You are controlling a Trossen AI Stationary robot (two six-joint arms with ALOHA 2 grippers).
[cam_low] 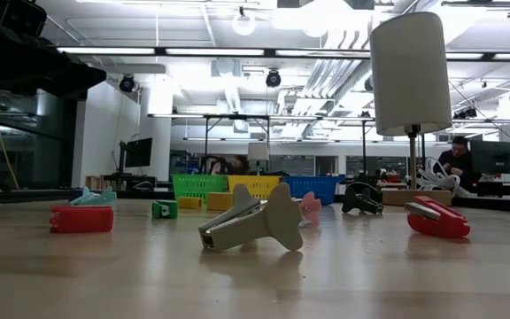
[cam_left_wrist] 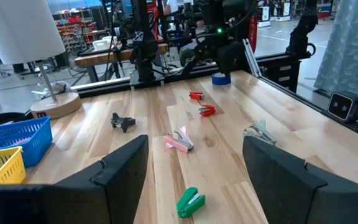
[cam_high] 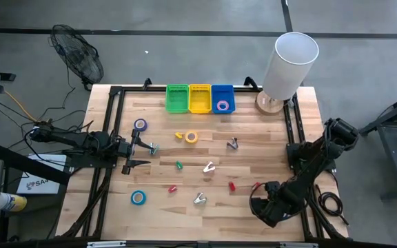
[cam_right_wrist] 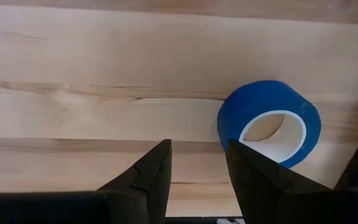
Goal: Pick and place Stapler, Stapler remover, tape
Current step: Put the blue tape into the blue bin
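The right gripper hangs low over the near right corner of the table, pointing down at a blue tape roll. Its jaws stand partly apart with nothing between them, and the roll lies flat on the wood just beside them, not touched. In the high view this arm hides the roll, so only the wrist views show it.

The left gripper waits at the left side of the table, jaws spread wide and empty.

Much is not yet sorted. On the table lie a purple tape roll, a yellow one, another blue one, a green stapler, red staplers and several silvery removers. At the far edge stand three bins: green, yellow, blue. The blue bin already holds one purple roll.

I judge the step in hand is picking the blue roll near the right arm. The next move, I think, needs the gripper to shift sideways until one finger stands over the roll's hole and the other outside its wall, then go down and close. After that the roll must travel far to the bins.
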